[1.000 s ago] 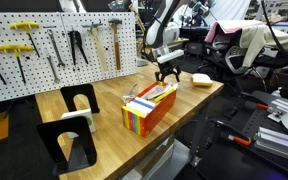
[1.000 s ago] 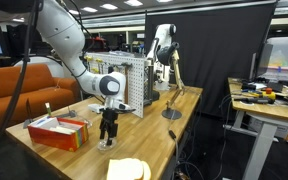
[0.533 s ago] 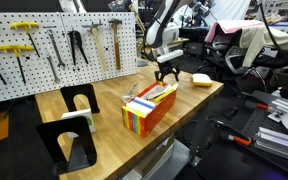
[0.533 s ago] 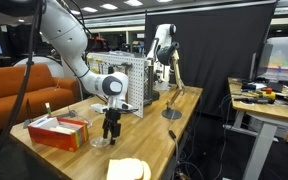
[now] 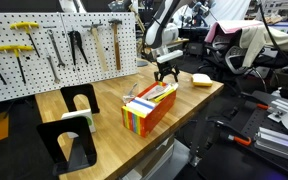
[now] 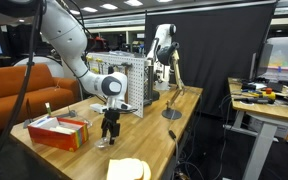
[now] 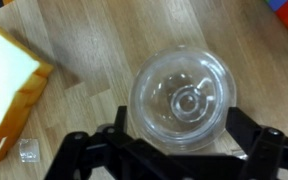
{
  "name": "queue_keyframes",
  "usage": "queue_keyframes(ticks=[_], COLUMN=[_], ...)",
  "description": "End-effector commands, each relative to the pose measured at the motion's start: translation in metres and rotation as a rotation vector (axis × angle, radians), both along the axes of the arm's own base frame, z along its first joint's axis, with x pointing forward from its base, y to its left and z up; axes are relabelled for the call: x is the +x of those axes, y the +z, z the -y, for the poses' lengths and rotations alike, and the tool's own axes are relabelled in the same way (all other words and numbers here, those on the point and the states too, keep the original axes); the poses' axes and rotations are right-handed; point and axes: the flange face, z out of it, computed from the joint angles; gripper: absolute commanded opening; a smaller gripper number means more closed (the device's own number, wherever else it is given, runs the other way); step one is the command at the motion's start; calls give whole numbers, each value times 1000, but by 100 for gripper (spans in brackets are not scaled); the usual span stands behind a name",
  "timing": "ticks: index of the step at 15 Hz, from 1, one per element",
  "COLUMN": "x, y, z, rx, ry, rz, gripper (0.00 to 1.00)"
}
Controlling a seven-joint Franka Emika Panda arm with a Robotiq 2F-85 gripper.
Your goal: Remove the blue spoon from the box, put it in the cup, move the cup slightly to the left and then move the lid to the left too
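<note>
My gripper (image 7: 179,116) hangs at a slant over a clear round glass piece (image 7: 181,95) with a knob-like centre, which looks like the lid. It lies on the wooden table. The jaws stand wide, one finger on each side of its rim and close to it. In both exterior views the gripper (image 5: 166,78) (image 6: 109,138) is low over the table, near the striped box (image 5: 149,108) (image 6: 59,131). White and yellow things stick out of the box. I cannot make out the blue spoon or a separate cup.
A slice of bread (image 7: 9,90) (image 5: 201,80) lies beside the gripper, with a small clear cube (image 7: 26,150) near it. A pegboard with tools (image 5: 54,45) stands behind the table. Black metal stands (image 5: 74,125) stand near the striped box. The table edge (image 5: 199,105) is close.
The gripper has shifted very slightly over the clear piece. Nothing else has moved.
</note>
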Motion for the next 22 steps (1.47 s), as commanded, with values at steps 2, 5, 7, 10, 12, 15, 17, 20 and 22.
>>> queue_keyframes(ticks=[2, 5, 7, 10, 12, 15, 17, 20, 22], x=[4, 6, 6, 3, 0, -9, -20, -32, -36], y=[15, 22, 25, 32, 39, 51, 58, 56, 49], z=[-9, -16, -16, -13, -10, -1, 6, 9, 7], rx=[22, 25, 24, 22, 20, 4, 1, 7, 10], ry=[39, 56, 59, 51, 30, -15, -43, -61, -59], rz=[29, 39, 43, 55, 73, 98, 101, 93, 86], gripper=[100, 100, 100, 100, 100, 100, 100, 100, 100])
